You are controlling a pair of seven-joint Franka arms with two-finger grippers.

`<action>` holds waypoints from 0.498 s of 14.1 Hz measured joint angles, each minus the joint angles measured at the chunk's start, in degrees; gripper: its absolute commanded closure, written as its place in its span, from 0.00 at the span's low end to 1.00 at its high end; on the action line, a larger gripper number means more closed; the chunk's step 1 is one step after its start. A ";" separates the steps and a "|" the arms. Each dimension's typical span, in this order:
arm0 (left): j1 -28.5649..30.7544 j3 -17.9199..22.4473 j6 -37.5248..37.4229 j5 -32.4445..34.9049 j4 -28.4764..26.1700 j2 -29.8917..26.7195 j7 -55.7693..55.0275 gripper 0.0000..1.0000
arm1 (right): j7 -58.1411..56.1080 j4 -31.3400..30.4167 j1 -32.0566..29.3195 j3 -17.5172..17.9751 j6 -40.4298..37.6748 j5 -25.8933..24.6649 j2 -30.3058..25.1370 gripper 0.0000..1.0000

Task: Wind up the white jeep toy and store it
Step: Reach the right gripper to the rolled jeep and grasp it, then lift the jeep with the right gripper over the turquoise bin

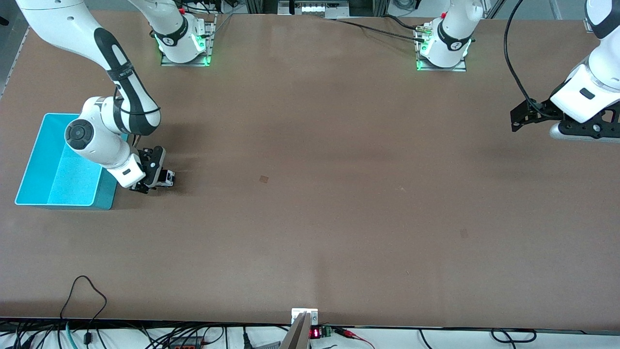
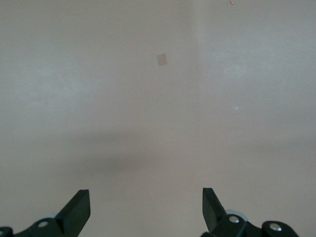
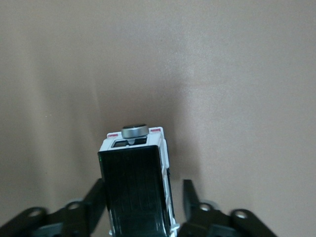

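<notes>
The white jeep toy (image 1: 168,179) stands on the table beside the cyan bin (image 1: 30,160), toward the right arm's end. In the right wrist view its black roof (image 3: 132,190) lies between my fingers, with a silver round knob (image 3: 134,131) at its end. My right gripper (image 1: 154,178) is down at the jeep and straddles it (image 3: 143,205). One finger lies against its side; the other finger (image 3: 189,195) stands a small gap off. My left gripper (image 1: 517,118) waits open and empty above the table at the left arm's end (image 2: 145,207).
The cyan bin is open-topped and holds nothing that I can see. The right arm's elbow hangs over part of it. A small tan patch (image 1: 263,179) marks the table's middle. Cables run along the table edge nearest the front camera.
</notes>
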 measured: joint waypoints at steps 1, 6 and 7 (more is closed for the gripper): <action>0.00 0.00 -0.03 0.00 0.00 0.00 0.01 0.00 | -0.04 0.00 0.00 0.02 -0.05 0.00 -0.09 1.00; 0.00 0.00 -0.14 0.00 0.01 -0.02 0.02 0.00 | 2.24 2.98 -0.08 0.00 -0.04 2.31 -0.38 1.00; 0.00 0.00 -0.15 0.00 0.01 -0.02 0.03 0.00 | 4.07 4.32 -0.25 -0.04 -0.77 2.89 -0.63 1.00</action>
